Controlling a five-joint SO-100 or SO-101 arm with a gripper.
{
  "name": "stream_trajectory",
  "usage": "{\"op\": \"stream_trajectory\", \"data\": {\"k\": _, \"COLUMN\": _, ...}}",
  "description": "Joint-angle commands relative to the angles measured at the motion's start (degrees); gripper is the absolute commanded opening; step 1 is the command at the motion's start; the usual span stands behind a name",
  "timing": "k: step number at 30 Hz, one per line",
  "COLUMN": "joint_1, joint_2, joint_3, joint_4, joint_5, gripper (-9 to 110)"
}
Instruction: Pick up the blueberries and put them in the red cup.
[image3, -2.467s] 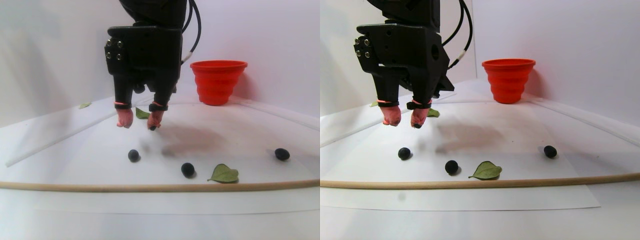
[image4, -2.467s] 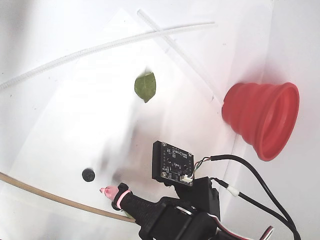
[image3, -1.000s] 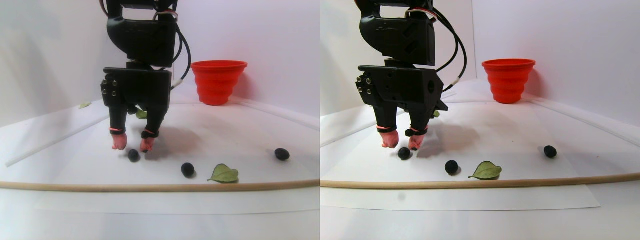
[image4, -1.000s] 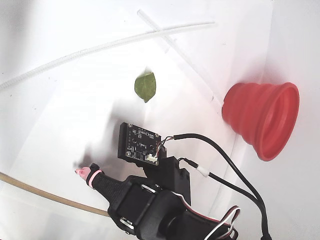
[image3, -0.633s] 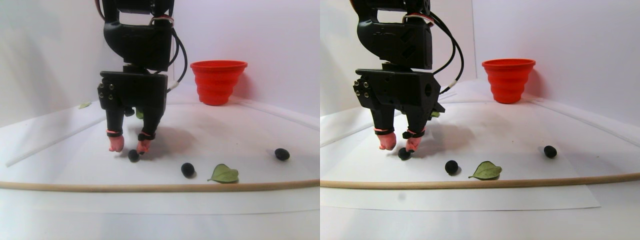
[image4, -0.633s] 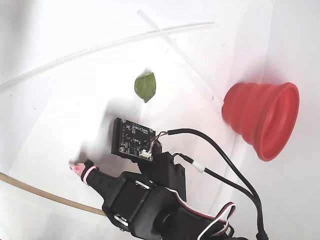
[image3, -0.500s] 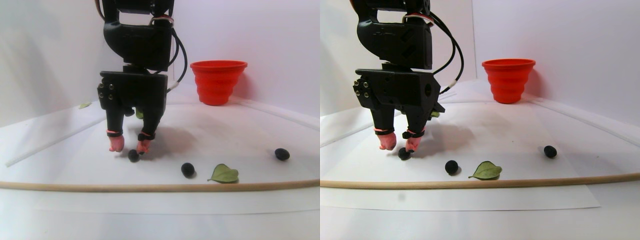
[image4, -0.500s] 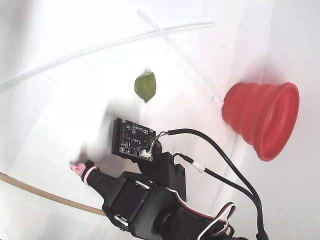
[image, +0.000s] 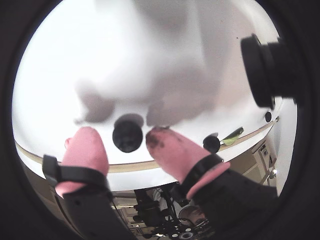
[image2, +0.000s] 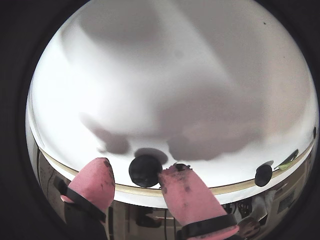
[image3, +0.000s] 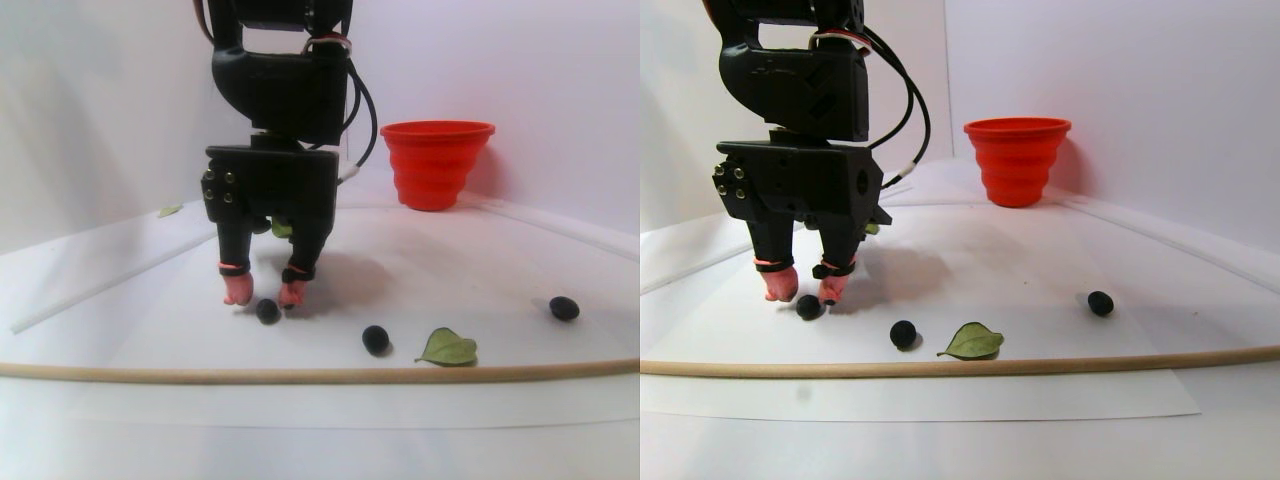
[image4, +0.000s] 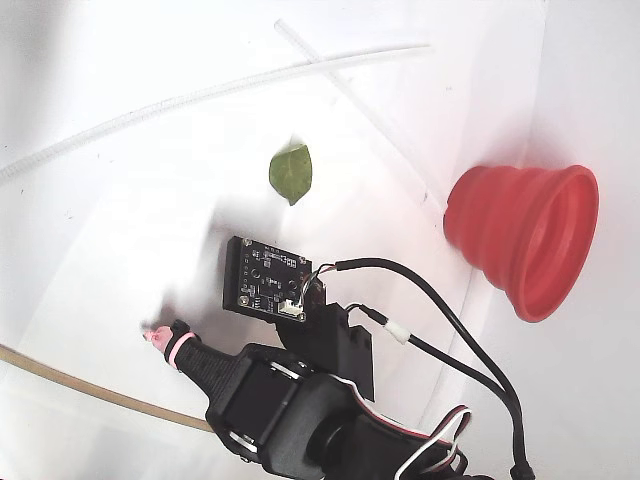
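The gripper (image3: 266, 297) has come down from well above the bench (image3: 480, 270) nearly to bench level over the last couple of seconds, and in the last half second it has barely moved; its pink-capped fingers (image: 85, 147) stand apart, one on each side of a blueberry (image: 127, 135), with nothing clamped yet; in both wrist views the berry lies between the two tips, closer to the right-hand finger, which looks just about in contact with it, while a gap shows on the other side; the stereo pair view hints that the berry may sit slightly nearer the camera than the fingertips, so how well it is centred I cannot say for sure; that puts the task, as I judge it, at the point of lining up over this berry, with the descent not quite done; two more blueberries (image3: 375, 339) lie on the bench to the gripper's right in that view, one near a green leaf (image3: 447, 348), the other (image3: 564, 308) farther off; the red cup (image3: 436, 162) stands upright well beyond the gripper, up and to its right in the stereo pair view, so a lift and a long carry remain.
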Motion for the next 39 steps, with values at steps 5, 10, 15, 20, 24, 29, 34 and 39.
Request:
{"op": "stream_trajectory", "data": {"k": 5, "joint_1": 0.7, "joint_2": 0.0, "joint_3": 0.88, "joint_4": -0.97, "joint_5": -0.44, "gripper": 17}}
{"op": "stream_trajectory", "data": {"k": 10, "joint_1": 0.0, "joint_2": 0.18, "joint_3": 1.41, "joint_4": -0.97, "joint_5": 0.09, "gripper": 17}}
{"op": "stream_trajectory", "data": {"k": 15, "joint_1": -0.44, "joint_2": -0.18, "joint_3": 1.85, "joint_4": -0.97, "joint_5": 0.09, "gripper": 17}}
{"op": "stream_trajectory", "data": {"k": 20, "joint_1": -0.7, "joint_2": -0.18, "joint_3": 2.29, "joint_4": -0.97, "joint_5": 0.26, "gripper": 17}}
{"op": "stream_trajectory", "data": {"k": 24, "joint_1": -0.79, "joint_2": -0.09, "joint_3": 2.64, "joint_4": -0.97, "joint_5": 0.26, "gripper": 17}}
{"op": "stream_trajectory", "data": {"k": 29, "joint_1": -0.7, "joint_2": -1.05, "joint_3": 2.11, "joint_4": -1.32, "joint_5": 0.09, "gripper": 17}}
{"op": "stream_trajectory", "data": {"k": 34, "joint_1": -0.62, "joint_2": -2.29, "joint_3": 2.11, "joint_4": -2.55, "joint_5": -0.26, "gripper": 16}}
{"op": "stream_trajectory", "data": {"k": 39, "joint_1": -0.53, "joint_2": -2.46, "joint_3": 1.76, "joint_4": -2.81, "joint_5": -0.18, "gripper": 16}}
